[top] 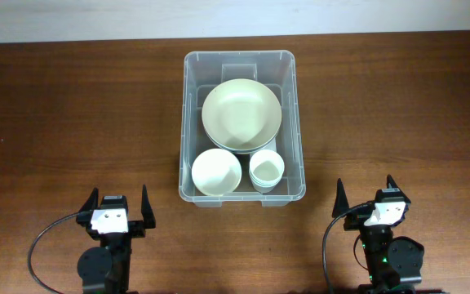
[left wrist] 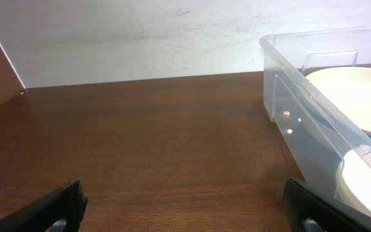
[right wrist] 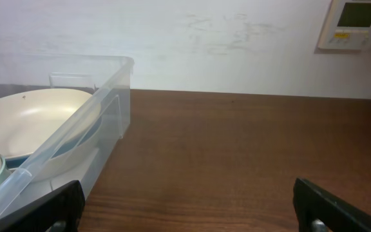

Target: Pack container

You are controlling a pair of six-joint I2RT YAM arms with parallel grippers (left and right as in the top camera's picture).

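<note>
One container [top: 188, 122], several bowls [top: 241, 114] [top: 217, 171], two cups [top: 266, 169], two pincers [top: 119, 198] [top: 365, 189].

This looks like a robotics lab or test room rather than a home. A left arm [top: 104, 263] and a right arm [top: 390, 255] are mounted at the edge of a dark wood-grain surface [top: 55, 122], with black cables [top: 35, 245] looping from them. Behind stands a plain, scuffed white wall [left wrist: 140, 38] with a wall-mounted control panel [right wrist: 355, 24] bearing a small display.
</note>
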